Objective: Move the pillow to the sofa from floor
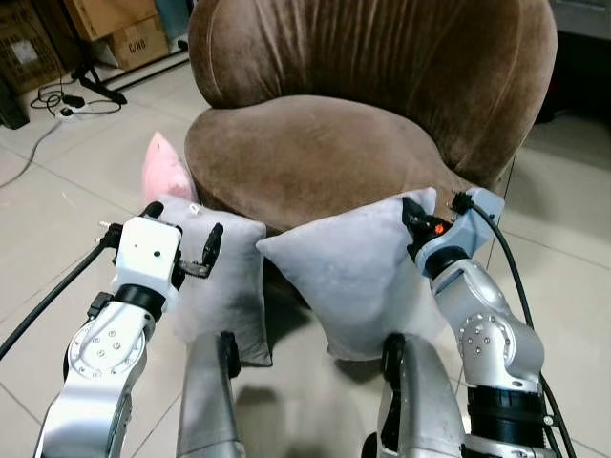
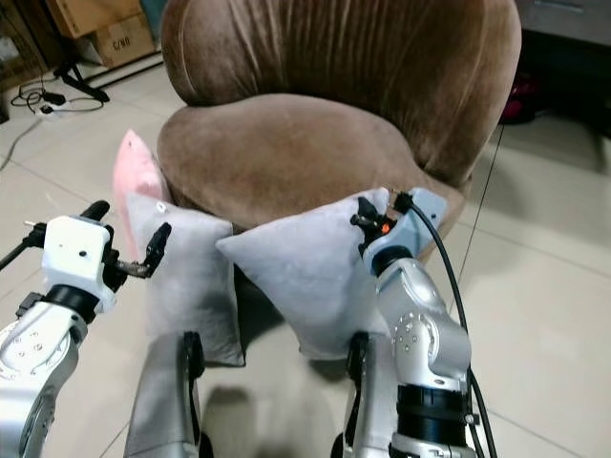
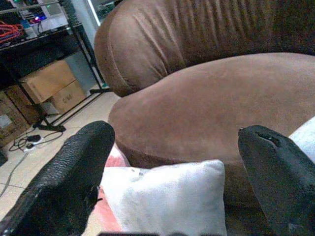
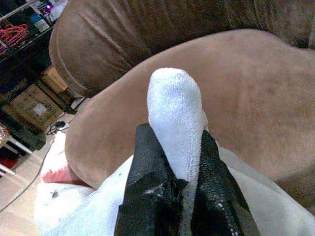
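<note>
Rounded brown velvet sofa chair [image 1: 334,143], plush nap creased down its curved back, wide cushioned seat. Against its front edge, a soft pale-grey square fabric pillow [image 1: 353,277], corner pinched up; it hangs tilted just in front of the seat, lower edge near the floor. A second grey pillow [image 1: 224,286] stands upright against the chair's front-left. Behind that one, a pink cushion [image 1: 164,170] leans on the chair's left flank.

Glossy pale floor tiles [image 1: 563,258] with dark grout. Beyond the chair's left side: cardboard boxes [image 1: 119,29], black cables and a power strip [image 1: 67,105].

Right gripper [image 4: 173,162] is clenched on the pale-grey pillow's top corner, wrist raised near the seat's front rim. Left gripper [image 3: 172,167] is spread wide, grasping nothing, level above the second grey pillow, facing the chair.
</note>
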Motion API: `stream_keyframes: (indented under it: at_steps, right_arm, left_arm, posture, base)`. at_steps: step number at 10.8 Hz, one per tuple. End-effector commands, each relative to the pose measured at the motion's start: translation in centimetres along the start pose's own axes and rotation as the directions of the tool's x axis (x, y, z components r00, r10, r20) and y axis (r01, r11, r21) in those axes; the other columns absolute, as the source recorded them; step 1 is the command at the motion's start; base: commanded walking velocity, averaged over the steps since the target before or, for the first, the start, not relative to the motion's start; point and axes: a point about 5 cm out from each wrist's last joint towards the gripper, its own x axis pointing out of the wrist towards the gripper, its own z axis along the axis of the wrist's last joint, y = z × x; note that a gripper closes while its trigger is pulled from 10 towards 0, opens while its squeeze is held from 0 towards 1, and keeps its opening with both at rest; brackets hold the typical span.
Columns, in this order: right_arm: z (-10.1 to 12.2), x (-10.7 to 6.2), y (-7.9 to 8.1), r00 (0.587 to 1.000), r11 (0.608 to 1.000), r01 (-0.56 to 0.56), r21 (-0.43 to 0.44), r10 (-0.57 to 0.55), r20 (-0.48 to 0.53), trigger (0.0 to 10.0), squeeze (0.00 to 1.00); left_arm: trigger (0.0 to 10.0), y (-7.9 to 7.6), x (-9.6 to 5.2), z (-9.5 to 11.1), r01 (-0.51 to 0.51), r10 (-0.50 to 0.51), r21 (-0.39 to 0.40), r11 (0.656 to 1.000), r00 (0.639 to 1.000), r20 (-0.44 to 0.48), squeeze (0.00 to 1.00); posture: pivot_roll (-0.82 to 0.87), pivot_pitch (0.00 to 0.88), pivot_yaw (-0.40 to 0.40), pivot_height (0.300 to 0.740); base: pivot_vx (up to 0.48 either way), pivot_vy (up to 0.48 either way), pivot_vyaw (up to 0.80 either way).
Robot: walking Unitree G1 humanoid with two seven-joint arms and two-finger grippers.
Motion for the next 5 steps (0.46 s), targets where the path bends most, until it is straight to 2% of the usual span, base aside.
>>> stream_keyframes:
  at_steps: [1, 3, 5]
  right_arm:
    - [2.9, -0.1, 2.0, 0.991, 0.997, -0.064, -0.048, 0.07, 0.114, 10.0, 0.0]
    - [4.0, 0.1, 2.6, 0.986, 0.996, -0.072, -0.06, 0.08, 0.145, 10.0, 0.0]
    - [6.1, 0.2, 3.7, 0.972, 0.995, -0.092, -0.043, 0.099, 0.211, 10.0, 0.0]
  left_arm:
    - [10.0, 0.1, 0.2, 0.2, -0.015, 0.015, 0.013, 1.0, 1.0, 0.01, 0.0]
    - [10.0, 0.1, 0.2, 0.2, -0.022, 0.021, 0.012, 1.0, 1.0, 0.011, 0.0]
    - [10.0, 0.0, 0.2, 0.1, -0.028, 0.028, 0.02, 0.999, 1.0, 0.009, 0.0]
  posture:
    - [-0.04, 0.0, -0.014, 0.518]
    - [-0.04, 0.0, -0.014, 0.543]
    - [-0.03, 0.0, -0.022, 0.578]
  base:
    - [0.0, 0.0, 0.0]
    - [0.0, 0.0, 0.0]
    - [0.0, 0.0, 0.0]
